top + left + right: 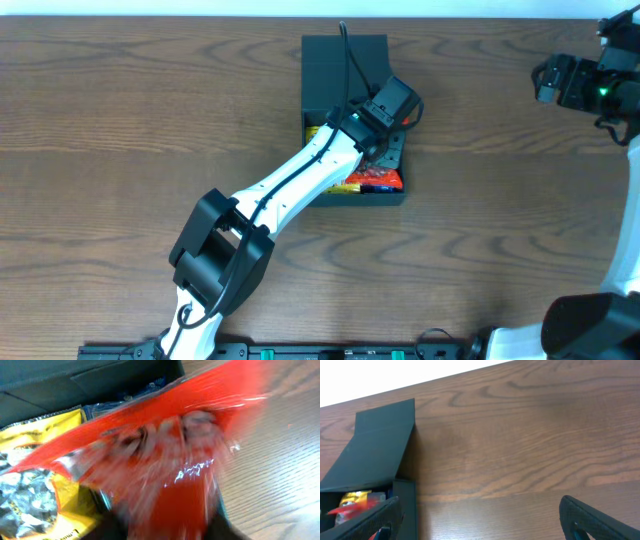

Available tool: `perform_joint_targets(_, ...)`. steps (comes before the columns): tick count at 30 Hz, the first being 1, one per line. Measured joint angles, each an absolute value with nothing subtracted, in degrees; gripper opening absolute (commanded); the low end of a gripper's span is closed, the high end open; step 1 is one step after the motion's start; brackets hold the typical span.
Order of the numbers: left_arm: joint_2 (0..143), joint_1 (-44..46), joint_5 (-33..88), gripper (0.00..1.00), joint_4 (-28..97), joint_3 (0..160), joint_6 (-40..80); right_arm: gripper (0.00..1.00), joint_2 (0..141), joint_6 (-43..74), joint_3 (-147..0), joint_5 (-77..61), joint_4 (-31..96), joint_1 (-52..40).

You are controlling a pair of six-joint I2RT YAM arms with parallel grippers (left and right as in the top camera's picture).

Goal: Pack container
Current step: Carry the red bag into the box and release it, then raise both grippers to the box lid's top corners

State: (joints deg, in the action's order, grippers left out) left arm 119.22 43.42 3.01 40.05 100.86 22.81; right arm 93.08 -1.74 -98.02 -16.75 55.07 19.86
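Observation:
The container (345,70) is a dark square box with its flap lid open toward the far side, at the table's middle back. Inside lie a yellow packet (312,131) and a red packet (372,180). My left gripper (385,140) hangs over the box's right half. In the left wrist view a red packet (175,445) lies blurred between the spread dark fingers of the left gripper (167,530), above the yellow packet (35,445) and the box wall (75,380). My right gripper (545,80) is open and empty at the far right.
Bare brown wood table (120,120) surrounds the box. The right wrist view shows the container (380,435) at the left, with wood grain between the wide fingers of the right gripper (480,515). A blue packet edge (105,407) peeks behind the red one.

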Motion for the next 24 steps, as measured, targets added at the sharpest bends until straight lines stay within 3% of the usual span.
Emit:
perform_joint_targets(7, 119.26, 43.72, 2.98, 1.00, 43.11, 103.59, 22.96, 0.99, 93.08, -1.74, -98.02, -16.78, 55.72, 19.88)
perform_joint_targets(10, 119.26, 43.64, 1.65, 0.89, 46.72, 107.74, 22.24, 0.97, 93.08, -1.74, -98.02, -16.78, 55.79, 19.88)
perform_joint_targets(12, 119.26, 43.27, -0.99, 0.88, 49.78, 111.42, 21.78, 0.80, 93.08, -1.80, -98.02, -16.82, 55.96, 19.88)
perform_joint_targets(14, 118.93, 42.00, -4.43, 0.90, 53.28, 114.83, 21.45, 0.36, 93.08, -2.00, -98.02, -17.32, 55.99, 19.88)
perform_joint_targets(17, 117.10, 37.78, -6.90, 0.97, 55.18, 116.68, 21.15, 0.06, 93.08, -3.11, -98.02, -22.59, 55.99, 19.75)
perform_joint_targets(18, 116.18, 35.64, -7.40, 0.97, 55.31, 116.95, 21.19, 0.02, 93.08, -3.62, -98.02, -24.38, 55.96, 19.44)
perform_joint_targets(24, 112.60, 18.81, -4.89, 0.95, 55.31, 117.71, 21.63, 0.01, 95.11, -6.37, -98.02, -30.33, 56.10, 10.61)
